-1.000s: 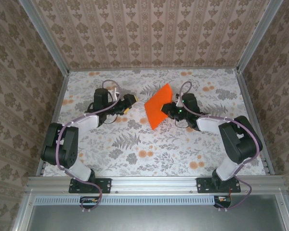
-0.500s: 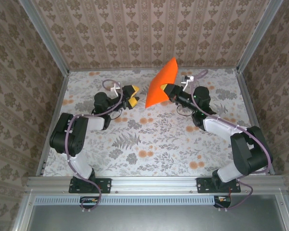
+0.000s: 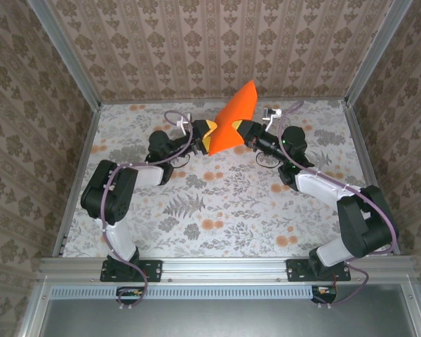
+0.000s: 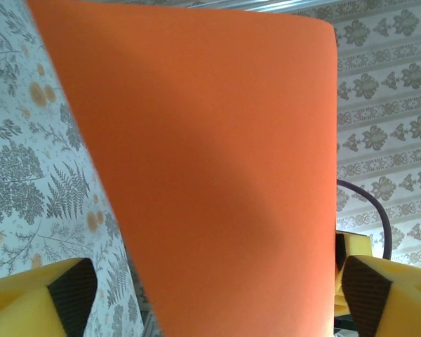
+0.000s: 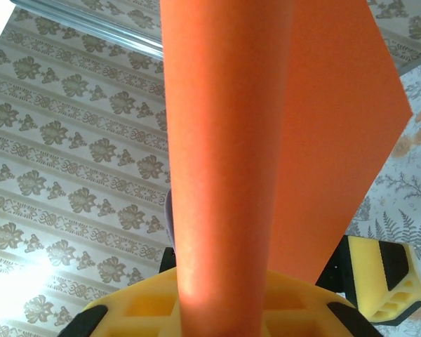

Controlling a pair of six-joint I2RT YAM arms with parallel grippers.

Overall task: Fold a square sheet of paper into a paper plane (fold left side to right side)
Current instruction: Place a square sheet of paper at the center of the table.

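The square sheet of paper [image 3: 233, 121] is bright orange and stands lifted off the table, bent into a curve with one corner pointing up at the back. My right gripper [image 3: 243, 130] is shut on its right lower edge. In the right wrist view the sheet [image 5: 224, 140] rises out of that gripper [image 5: 221, 312]. My left gripper [image 3: 208, 135] is open at the sheet's left lower edge. In the left wrist view the sheet [image 4: 210, 161] hangs between its spread yellow fingers [image 4: 35, 298], and I cannot tell whether they touch it.
The flower-printed table [image 3: 217, 203] is bounded by an aluminium frame [image 3: 217, 100] and patterned walls close behind the raised sheet. Both arms reach toward the back middle of the table. The left gripper's finger [image 5: 379, 281] shows in the right wrist view.
The right gripper lifted the sheet off the table and carried it straight up. The left gripper moved right until its open jaws reached the sheet's left edge.
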